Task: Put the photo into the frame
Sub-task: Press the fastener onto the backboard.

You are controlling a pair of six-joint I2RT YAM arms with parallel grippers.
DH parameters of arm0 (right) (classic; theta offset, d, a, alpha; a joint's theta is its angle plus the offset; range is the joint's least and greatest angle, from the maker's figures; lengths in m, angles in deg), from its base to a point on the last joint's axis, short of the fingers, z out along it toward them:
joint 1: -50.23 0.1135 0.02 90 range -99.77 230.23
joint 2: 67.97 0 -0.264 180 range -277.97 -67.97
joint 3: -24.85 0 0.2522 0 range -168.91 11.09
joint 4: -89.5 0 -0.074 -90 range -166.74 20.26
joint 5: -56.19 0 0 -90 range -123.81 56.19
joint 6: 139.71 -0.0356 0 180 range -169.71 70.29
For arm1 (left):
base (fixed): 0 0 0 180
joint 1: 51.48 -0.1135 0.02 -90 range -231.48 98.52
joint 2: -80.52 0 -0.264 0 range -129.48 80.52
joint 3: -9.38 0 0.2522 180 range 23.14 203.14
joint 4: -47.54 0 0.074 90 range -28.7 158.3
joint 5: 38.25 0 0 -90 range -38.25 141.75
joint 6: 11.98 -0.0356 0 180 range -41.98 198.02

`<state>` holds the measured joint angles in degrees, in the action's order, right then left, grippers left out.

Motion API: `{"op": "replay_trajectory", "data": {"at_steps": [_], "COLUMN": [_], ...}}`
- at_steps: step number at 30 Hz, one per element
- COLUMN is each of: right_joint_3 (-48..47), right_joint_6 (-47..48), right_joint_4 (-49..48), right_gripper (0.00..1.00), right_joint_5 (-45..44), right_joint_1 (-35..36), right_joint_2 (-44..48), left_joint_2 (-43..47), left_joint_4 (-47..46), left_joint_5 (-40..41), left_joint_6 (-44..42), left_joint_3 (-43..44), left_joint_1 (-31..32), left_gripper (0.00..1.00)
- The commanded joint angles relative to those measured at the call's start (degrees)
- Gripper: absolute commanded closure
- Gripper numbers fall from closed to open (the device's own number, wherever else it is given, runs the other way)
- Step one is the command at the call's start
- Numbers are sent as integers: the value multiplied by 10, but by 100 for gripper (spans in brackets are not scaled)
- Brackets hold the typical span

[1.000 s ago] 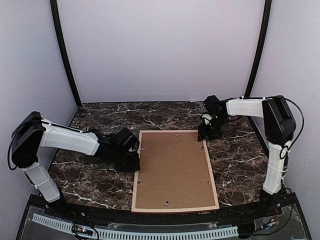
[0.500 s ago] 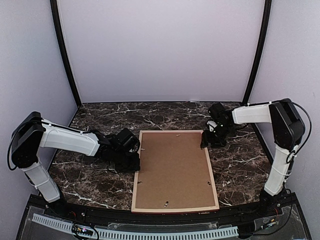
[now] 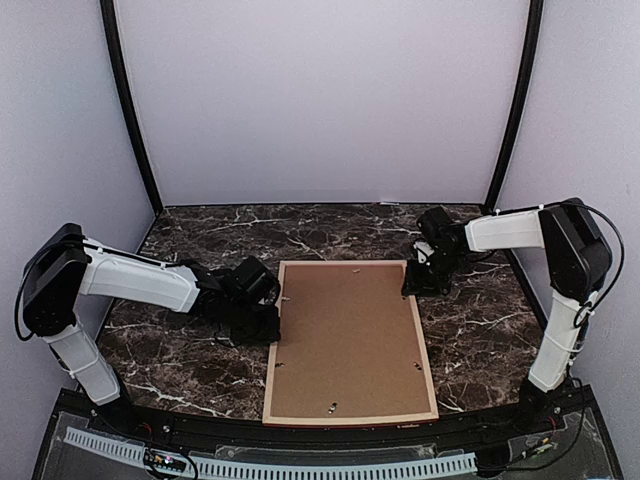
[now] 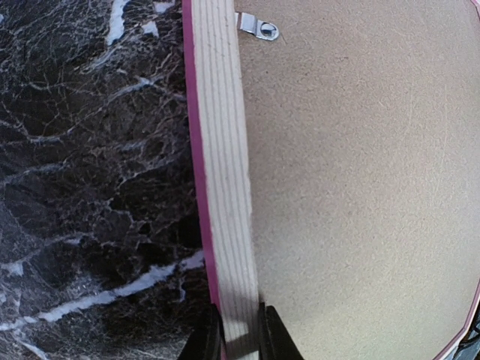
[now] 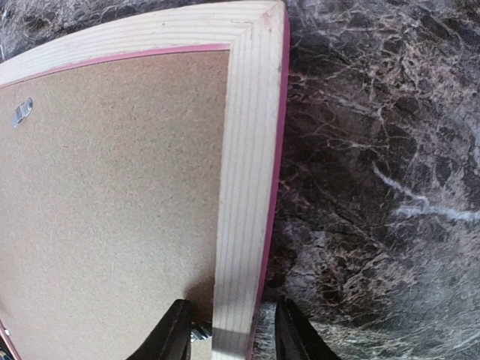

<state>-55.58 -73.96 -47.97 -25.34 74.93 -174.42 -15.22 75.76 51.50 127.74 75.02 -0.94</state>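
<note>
The left gripper point(image 4: 240, 341) is squeezed shut on the left rail of the big pink wooden picture frame point(image 4: 223, 165). Its two black tips press on both sides of the rail. The frame lies flat, back side up, on the dark marble table point(image 3: 480, 320). A plain brown backing board point(image 3: 345, 340) fills the frame, with a small silver metal clip point(image 4: 259, 28) at its edge. The right gripper point(image 5: 234, 330) sits over the right rail by the far corner. It has one tip on each side with small gaps, so it holds nothing.
</note>
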Motion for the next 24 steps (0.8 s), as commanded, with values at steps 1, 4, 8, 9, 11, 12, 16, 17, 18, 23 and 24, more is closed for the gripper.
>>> {"op": "replay_trajectory", "data": {"at_steps": [1,4,8,9,11,12,16,17,18,23,24], "right_joint_3": [12,5,-3,-6,-14,-17,-33,-38,-42,-71,-77], "right_joint_6": [15,35,64,71,84,89,113,119,126,155,157], "right_joint_4": [22,38,55,58,66,70,79,82,83,93,94], "right_gripper": [64,67,71,71,73,74,78,79,79,83,83], "right_joint_5": [3,11,32,41,56,61,75,80,87,115,116], "right_joint_1": [3,3,2,2,2,1,1,1,1,1,1], "right_joint_2": [-8,-17,-29,-33,-43,-47,-63,-67,-72,-96,-100], "left_joint_2": [6,5,4,5,6,6,6,6,6,4,5], "left_joint_4": [11,11,10,10,11,11,11,10,10,8,8], "left_joint_5": [-4,-4,-4,-4,-4,-4,-4,-4,-4,-4,-4], "left_joint_6": [-7,-6,-5,-4,-4,-4,-4,-4,-4,-4,-3], "left_joint_3": [-14,-14,-15,-16,-17,-17,-17,-17,-17,-15,-14], "left_joint_1": [5,5,5,5,5,5,5,6,6,9,10], "left_gripper": [100,100,100,100,100,100,100,100,100,100,100]}}
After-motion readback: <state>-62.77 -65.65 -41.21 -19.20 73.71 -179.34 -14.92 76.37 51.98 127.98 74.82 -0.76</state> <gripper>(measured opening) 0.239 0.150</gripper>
